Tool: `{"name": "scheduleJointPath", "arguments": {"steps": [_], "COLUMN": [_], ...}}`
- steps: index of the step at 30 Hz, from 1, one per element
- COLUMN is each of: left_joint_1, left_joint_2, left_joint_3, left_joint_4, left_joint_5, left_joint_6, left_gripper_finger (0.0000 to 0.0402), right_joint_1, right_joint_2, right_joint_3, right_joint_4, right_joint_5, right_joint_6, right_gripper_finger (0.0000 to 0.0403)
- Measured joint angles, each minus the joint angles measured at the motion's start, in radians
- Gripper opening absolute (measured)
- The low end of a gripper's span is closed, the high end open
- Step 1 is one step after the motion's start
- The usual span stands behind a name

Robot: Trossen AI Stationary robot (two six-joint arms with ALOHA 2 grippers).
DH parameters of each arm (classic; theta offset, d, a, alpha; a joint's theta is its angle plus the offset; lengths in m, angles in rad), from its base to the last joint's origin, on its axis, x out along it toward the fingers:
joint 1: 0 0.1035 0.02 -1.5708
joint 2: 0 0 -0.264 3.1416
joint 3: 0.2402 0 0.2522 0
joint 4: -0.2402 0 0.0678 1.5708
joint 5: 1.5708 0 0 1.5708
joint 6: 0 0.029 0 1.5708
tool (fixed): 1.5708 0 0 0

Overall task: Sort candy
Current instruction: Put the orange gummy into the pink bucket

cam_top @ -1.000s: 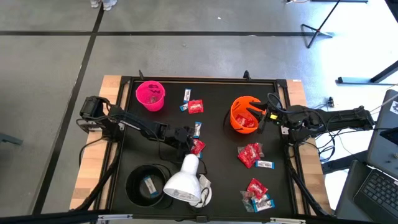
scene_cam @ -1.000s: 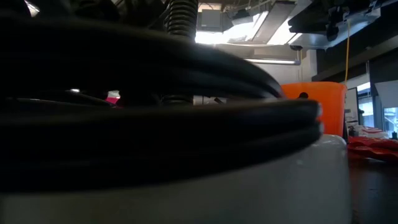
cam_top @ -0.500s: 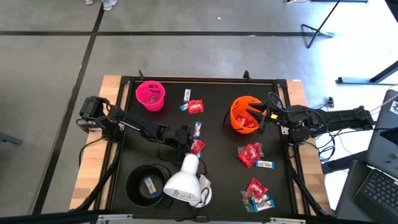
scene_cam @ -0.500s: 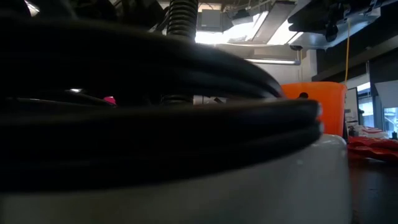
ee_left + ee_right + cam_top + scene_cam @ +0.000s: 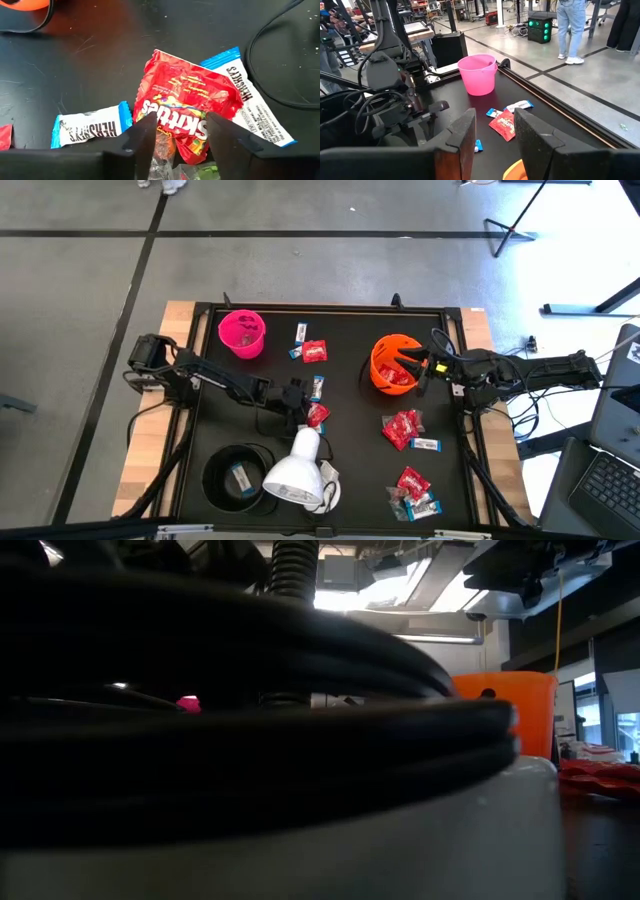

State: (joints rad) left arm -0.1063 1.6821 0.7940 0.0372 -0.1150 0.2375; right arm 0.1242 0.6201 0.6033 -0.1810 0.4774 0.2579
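Now the left tool [image 5: 177, 131] straddles the red Skittles packet [image 5: 190, 107] mid-counter, fingers parted around its near edge, not yet clamped; pinch only that packet, clear of the Hershey's bar [image 5: 252, 102] underneath at two o'clock. Right tool [image 5: 420, 369] waits spread, empty, over the orange cup [image 5: 378, 370]

Even overhead light; low view dim, with bright ceiling glare.

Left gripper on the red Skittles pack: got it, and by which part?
Cannot be told. The left gripper straddles the near end of the red Skittles pack, but contact isn't visible. The right gripper is empty above the orange cup.
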Motion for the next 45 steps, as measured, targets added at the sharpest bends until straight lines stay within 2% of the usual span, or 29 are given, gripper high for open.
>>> {"name": "scheduleJointPath", "arguments": {"steps": [11,19,25,33,37,41,45], "left_joint_1": [0.003,0.002,0.008,0.029,0.052,0.088,0.111], "left_joint_2": [0.000,-0.004,-0.005,-0.005,-0.005,0.008,0.055], "left_joint_3": [0.000,0.000,0.000,0.000,0.000,0.001,0.002], "left_joint_4": [0.000,0.000,0.003,0.001,0.000,-0.021,-0.015], "left_joint_5": [0.001,-0.020,-0.004,-0.024,-0.009,0.033,0.136], "left_joint_6": [-0.027,-0.075,-0.132,-0.152,-0.168,-0.205,-0.237], "left_gripper_finger": [0.0013,0.0003,0.0033,0.0145,0.0188,0.0205,0.0207], "right_joint_1": [0.000,0.000,0.000,0.000,0.000,0.000,0.000], "right_joint_2": [0.000,0.000,0.000,0.000,0.000,0.000,0.002], "right_joint_3": [0.000,0.000,0.000,0.000,0.000,0.000,0.000], "right_joint_4": [0.000,0.000,-0.002,-0.002,-0.002,-0.002,-0.002], "right_joint_5": [0.000,0.000,0.000,0.000,0.000,0.000,0.000], "right_joint_6": [0.000,-0.001,-0.001,0.005,0.008,0.009,0.011], "right_gripper_finger": [0.0131,0.0131,0.0131,0.0131,0.0131,0.0131,0.0131]}}
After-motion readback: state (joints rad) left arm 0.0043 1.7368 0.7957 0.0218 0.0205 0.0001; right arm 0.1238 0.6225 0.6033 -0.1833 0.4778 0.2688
